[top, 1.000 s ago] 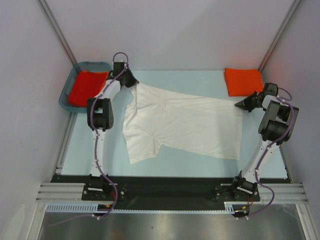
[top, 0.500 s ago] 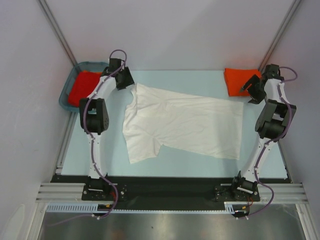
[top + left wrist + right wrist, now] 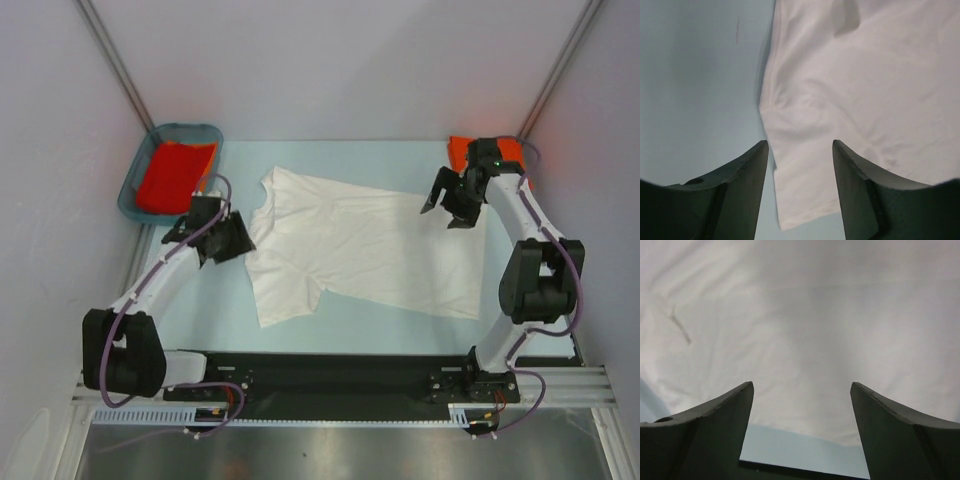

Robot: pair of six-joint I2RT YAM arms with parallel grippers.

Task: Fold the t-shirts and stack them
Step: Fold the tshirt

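Observation:
A white t-shirt lies spread flat on the light blue table, collar at the back left, no print showing. My left gripper hovers open at the left sleeve edge; in the left wrist view the sleeve lies below the open gripper. My right gripper hangs open over the shirt's right end, with white cloth below the gripper and nothing held. An orange-red t-shirt lies in the basket. A folded orange-red t-shirt lies at the back right, partly hidden by the right arm.
The teal basket stands at the back left corner, off the table's edge. Grey walls with metal struts close in the sides and back. A black rail with both arm bases runs along the near edge.
Both grippers opened and let go of the white shirt. The left arm drew back toward me to the sleeve; the right arm swung left over the shirt's right end.

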